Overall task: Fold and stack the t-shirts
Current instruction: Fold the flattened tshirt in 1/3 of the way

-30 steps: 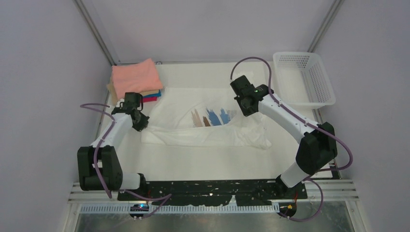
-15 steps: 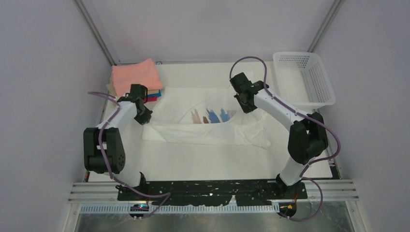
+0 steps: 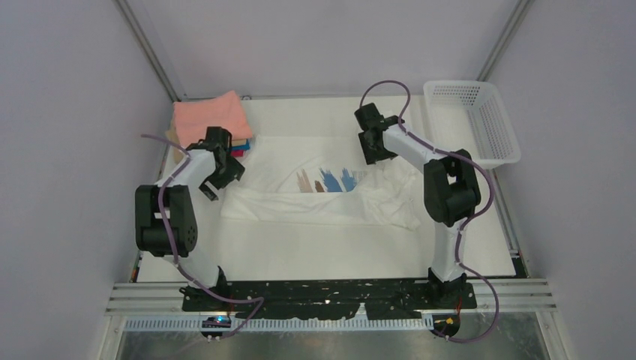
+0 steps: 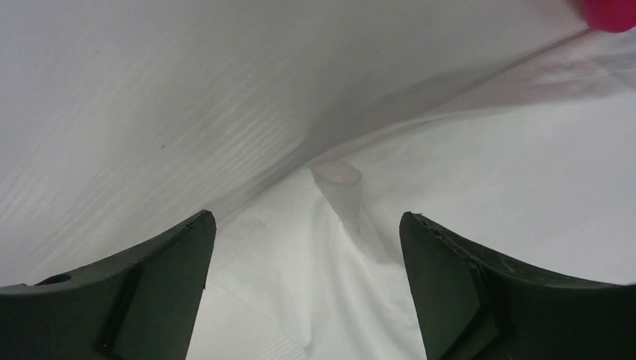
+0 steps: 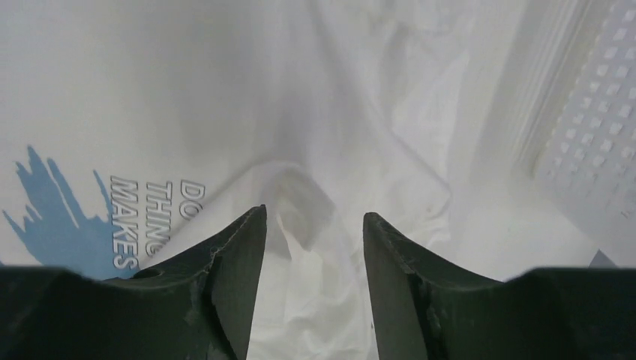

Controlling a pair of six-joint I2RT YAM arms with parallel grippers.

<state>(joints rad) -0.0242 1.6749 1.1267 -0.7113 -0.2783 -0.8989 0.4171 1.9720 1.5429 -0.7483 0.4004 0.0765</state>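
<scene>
Two end effectors are over the white t-shirt (image 3: 315,201), and neither is holding anything.

- Left end effector (image 4: 304,225): jaws spread wide with nothing between them. It sits above the shirt's left edge. White cloth is below, with a small raised tab (image 4: 337,184) ahead of the tips. A magenta corner (image 4: 611,11) shows at the top right of the wrist view.
- Right end effector (image 5: 311,221): jaws parted, with a narrower gap than the left. It is at the shirt's far right side. A pucker of cloth (image 5: 300,199) lies in the gap, and whether the tips touch it cannot be told.
- Shirt: lies mid-counter (image 3: 315,255), spread wide. Its near part is folded into a long band, and the right end is bunched. The tan, brown and blue print (image 3: 330,180) faces up.
- Folded stack (image 3: 210,118): at the back-left corner with a salmon-pink tee on top. It is just beside the left end effector.
- Basket (image 3: 450,84): at the back right of the counter, clear of the shirt.
</scene>
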